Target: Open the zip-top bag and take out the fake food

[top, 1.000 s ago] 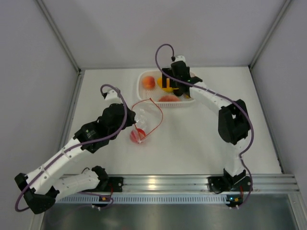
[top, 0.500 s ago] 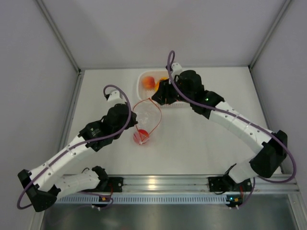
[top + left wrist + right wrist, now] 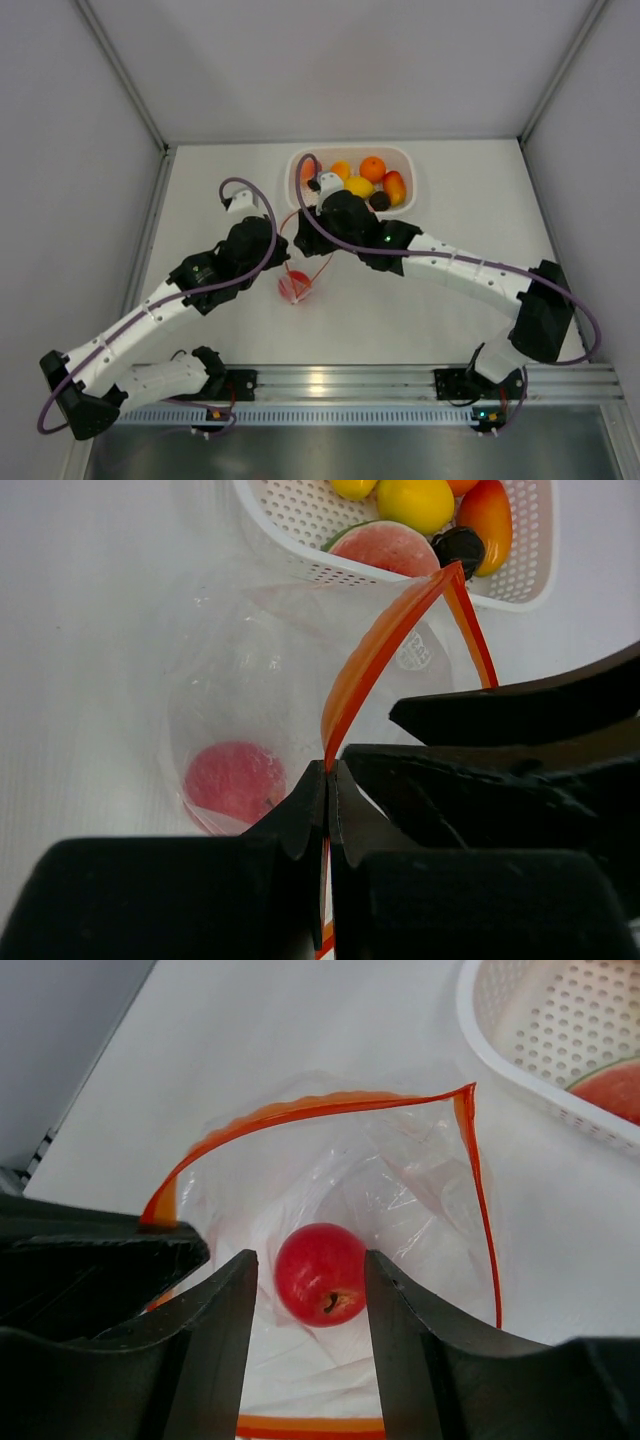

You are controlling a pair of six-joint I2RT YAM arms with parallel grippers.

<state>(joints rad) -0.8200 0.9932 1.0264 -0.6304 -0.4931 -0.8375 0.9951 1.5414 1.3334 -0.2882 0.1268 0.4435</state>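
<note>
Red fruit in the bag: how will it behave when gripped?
Probably rolls: the red fruit looks round and glossy, lying loose on crinkled film. Likely slippery in the right gripper. The zip-top bag looks floppy, so it may give underneath.

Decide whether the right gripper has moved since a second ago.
Yes. From above the white basket, the right gripper swung toward the near left, to the zip-top bag's open mouth.

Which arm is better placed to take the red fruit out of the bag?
Right. The right gripper hangs open over the zip-top bag, the red fruit seen between its jaws. The left gripper is shut on the zip strip.
</note>
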